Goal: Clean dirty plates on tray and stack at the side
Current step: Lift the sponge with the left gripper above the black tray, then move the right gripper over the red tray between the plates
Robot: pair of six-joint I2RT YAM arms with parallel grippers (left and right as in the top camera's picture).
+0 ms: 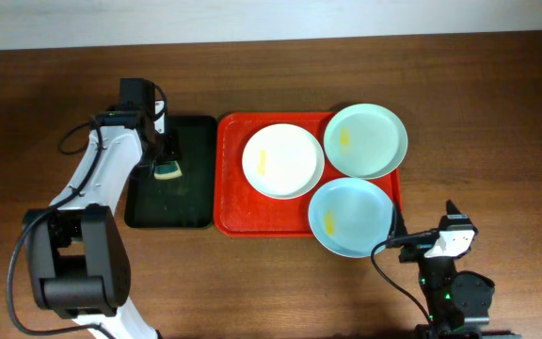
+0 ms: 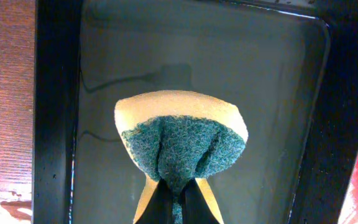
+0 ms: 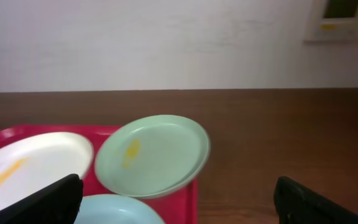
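**Desk:** Plates (image 1: 351,217), where are they?

**Me:** All three lie on the red tray (image 1: 233,202), yellow smears up. My left claw (image 2: 179,208) is clenched on the sponge (image 2: 182,134) over the black tray (image 2: 55,93). My right claw (image 3: 179,202) hangs wide and empty near the tray.

**Desk:** How will you wipe?

**Me:** I'd start with the white plate (image 1: 283,160), the nearest. Pale sponge face flat on the smear, light pressure, short strokes so the plate doesn't skate. I can't tell if the sponge is wet.

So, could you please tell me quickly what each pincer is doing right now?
Left pincer: closed on the sponge.
Right pincer: open, holding nothing.
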